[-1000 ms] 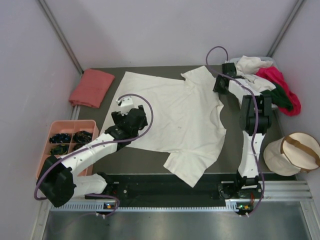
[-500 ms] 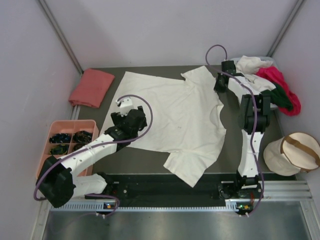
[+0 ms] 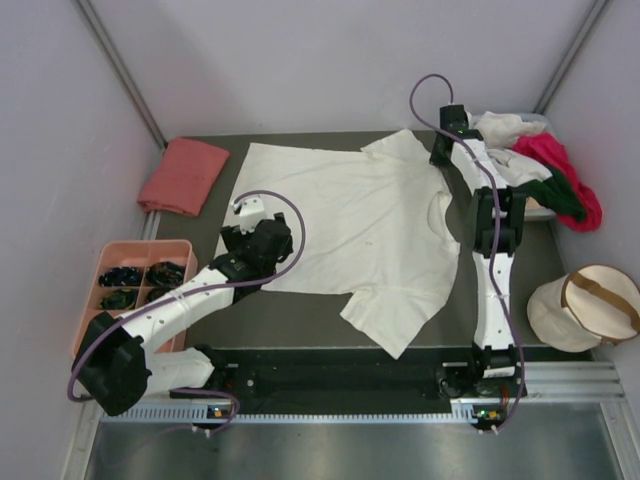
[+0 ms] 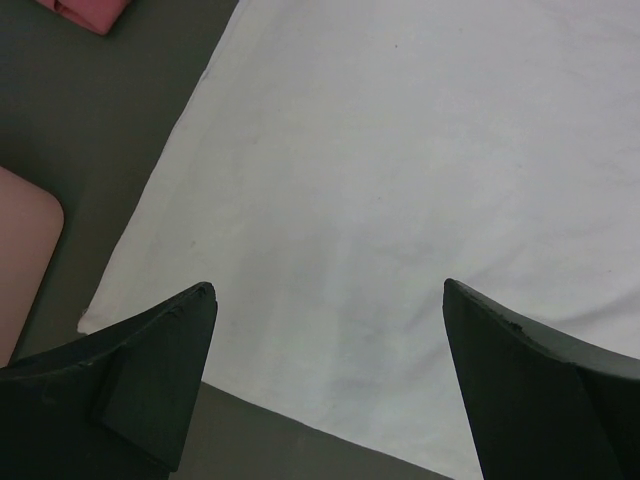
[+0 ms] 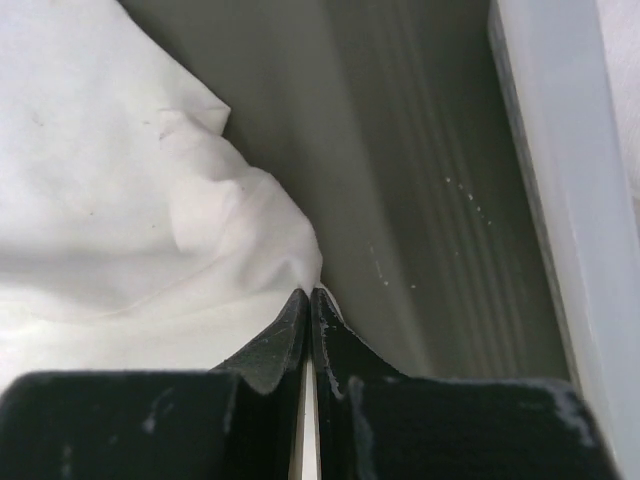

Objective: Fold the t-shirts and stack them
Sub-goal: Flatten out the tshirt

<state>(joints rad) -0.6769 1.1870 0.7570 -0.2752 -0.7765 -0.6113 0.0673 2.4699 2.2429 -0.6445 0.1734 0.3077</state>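
Note:
A large cream-white t-shirt [image 3: 350, 220] lies spread over the dark table. My right gripper [image 3: 438, 158] is at the shirt's far right sleeve. In the right wrist view its jaws [image 5: 309, 292] are shut on a pinched fold of the cream cloth [image 5: 150, 200]. My left gripper [image 3: 258, 228] hangs open above the shirt's near left hem [image 4: 400, 180], nothing between its fingers [image 4: 328, 290]. A folded salmon-pink t-shirt [image 3: 183, 175] rests at the far left. White, magenta and dark green t-shirts [image 3: 545, 170] are heaped at the far right.
A pink compartment tray [image 3: 150, 245] with dark small parts stands at the left edge, its corner also in the left wrist view [image 4: 25, 250]. A round beige pouch with a tan strap [image 3: 585, 305] sits at the right. Walls enclose the table on three sides.
My right gripper closed on the sleeve and moved toward the back, dragging the cream shirt's right side and near sleeve with it. The left arm stayed put.

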